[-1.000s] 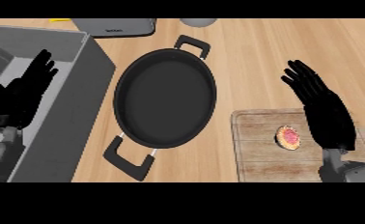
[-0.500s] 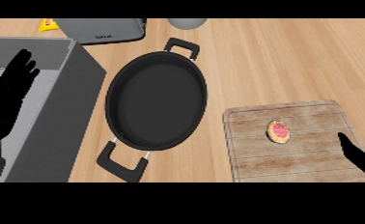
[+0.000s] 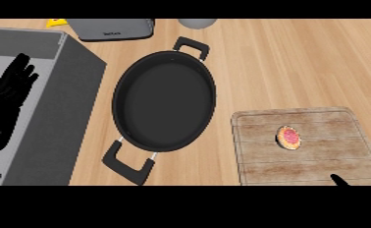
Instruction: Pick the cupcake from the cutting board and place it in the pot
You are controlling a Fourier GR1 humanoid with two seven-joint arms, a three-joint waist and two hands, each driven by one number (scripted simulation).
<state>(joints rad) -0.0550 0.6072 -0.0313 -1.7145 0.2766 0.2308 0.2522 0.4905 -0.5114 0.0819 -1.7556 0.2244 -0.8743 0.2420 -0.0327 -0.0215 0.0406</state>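
Observation:
A small cupcake (image 3: 290,137) with pink icing lies on the wooden cutting board (image 3: 319,163) at the lower right. To its left stands a wide black pot (image 3: 165,101) with two handles, nothing inside it. My left hand (image 3: 16,92) shows at the left edge over the grey box, fingers straight and pointing up. Of my right hand (image 3: 339,180) only a fingertip shows at the bottom right, over the board and well apart from the cupcake.
A grey open-topped box (image 3: 51,119) fills the left side. At the back stand a grey toaster-like box (image 3: 116,28), a grey round object (image 3: 197,22) and a yellow item (image 3: 56,23). Bare wood counter (image 3: 290,65) lies right of the pot.
My right hand has dropped down and back, from beside the board to almost out of view. The view has shifted, so pot and board sit slightly further right. The left hand stays open.

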